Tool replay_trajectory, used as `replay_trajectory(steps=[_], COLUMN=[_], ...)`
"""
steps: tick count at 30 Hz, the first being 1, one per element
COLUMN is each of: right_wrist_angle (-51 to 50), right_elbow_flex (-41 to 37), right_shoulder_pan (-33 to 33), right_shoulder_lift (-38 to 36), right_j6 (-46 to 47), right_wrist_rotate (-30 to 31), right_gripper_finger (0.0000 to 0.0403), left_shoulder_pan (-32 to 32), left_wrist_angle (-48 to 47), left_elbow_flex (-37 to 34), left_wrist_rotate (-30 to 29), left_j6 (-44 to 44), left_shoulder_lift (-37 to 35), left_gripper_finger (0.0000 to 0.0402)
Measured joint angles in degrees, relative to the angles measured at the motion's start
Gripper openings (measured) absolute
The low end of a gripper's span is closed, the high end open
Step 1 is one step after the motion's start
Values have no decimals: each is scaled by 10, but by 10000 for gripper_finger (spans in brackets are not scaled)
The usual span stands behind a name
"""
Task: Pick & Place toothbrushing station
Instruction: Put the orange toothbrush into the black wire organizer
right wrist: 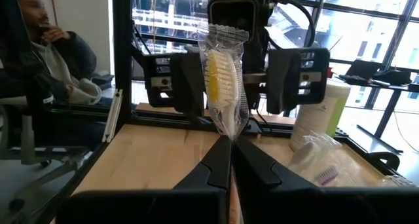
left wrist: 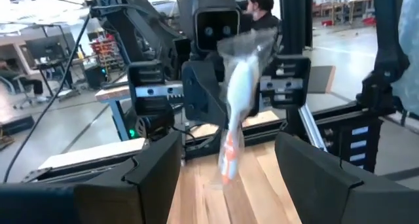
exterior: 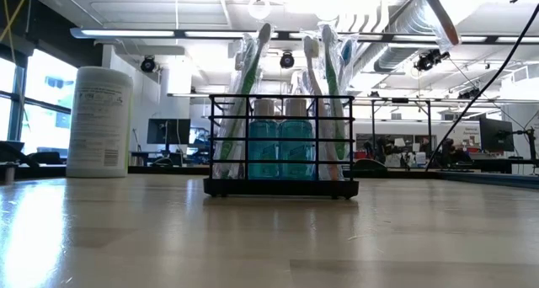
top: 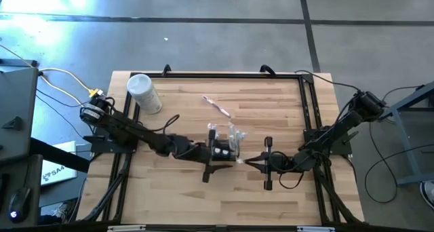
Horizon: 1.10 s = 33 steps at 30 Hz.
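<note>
Standing upright at tabletop (top: 271, 110) centre: small black wire-mesh toothbrushing station (exterior: 281, 145). Left gripper (top: 218, 152) over station, fingers (left wrist: 154, 168) wide apart, touching nothing. Right gripper (top: 252, 161) just beside station, fingers (right wrist: 216, 165) pressed together, holding a wrapped toothbrush. White cylindrical container (top: 144, 93) well apart from station.

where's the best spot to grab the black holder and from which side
Probably the holder's top rail, at the middle of a long side, coming from straight above. It stands upright, toothbrushes stick up at both ends, and the bottles in the middle stop near the rail, leaving it bare there.
</note>
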Motion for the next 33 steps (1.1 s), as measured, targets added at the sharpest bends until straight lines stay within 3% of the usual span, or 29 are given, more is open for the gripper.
replay_trajectory(steps=[7,17,33], right_wrist_angle=[-5,-26,-35], right_elbow_flex=[0,0,0], right_shoulder_pan=[-4,-13,-16], right_shoulder_lift=[0,0,0], right_j6=[-3,13,22], right_wrist_rotate=[4,3,2], right_gripper_finger=[4,4,4], left_shoulder_pan=[6,6,6], left_wrist_angle=[0,-2,0], left_elbow_flex=[30,70,71], left_wrist_rotate=[34,29,19], left_j6=[1,2,21], left_shoulder_lift=[36,65,65], left_gripper_finger=[242,242,241])
